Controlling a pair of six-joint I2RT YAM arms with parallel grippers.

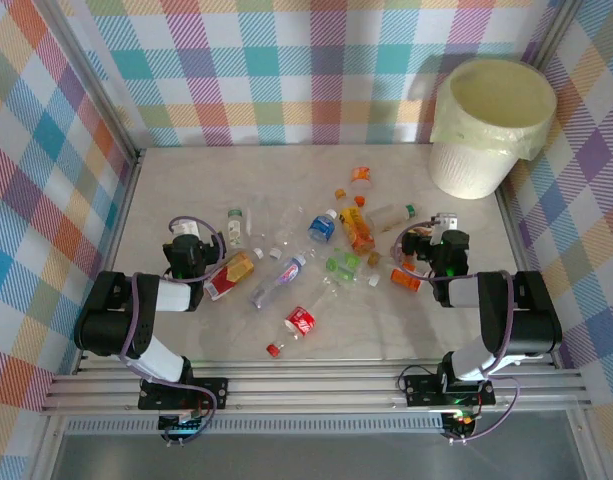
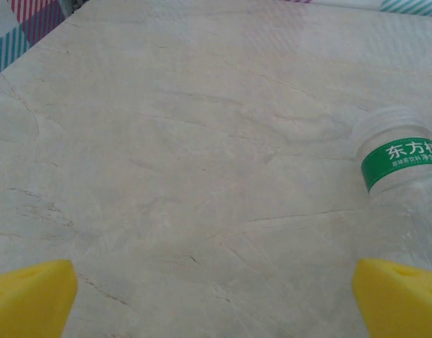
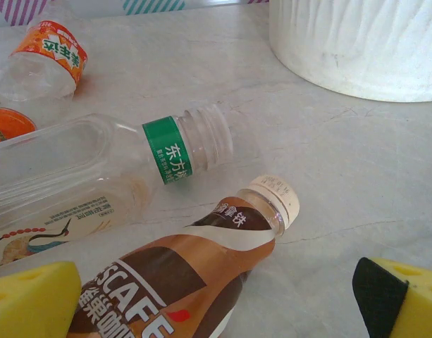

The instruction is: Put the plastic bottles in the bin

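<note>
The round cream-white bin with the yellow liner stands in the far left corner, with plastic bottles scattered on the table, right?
No: the round cream-white bin stands in the far right corner, as the top external view shows. The small plastic bottles do lie scattered on the table.

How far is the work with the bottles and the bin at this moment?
Done: nothing visible; the part of the bin that can be seen holds no bottle. In hand: nothing held; left gripper and right gripper are both open, the right one aimed at a brown coffee bottle. Left: all the plastic bottles, lying scattered on the table.
</note>
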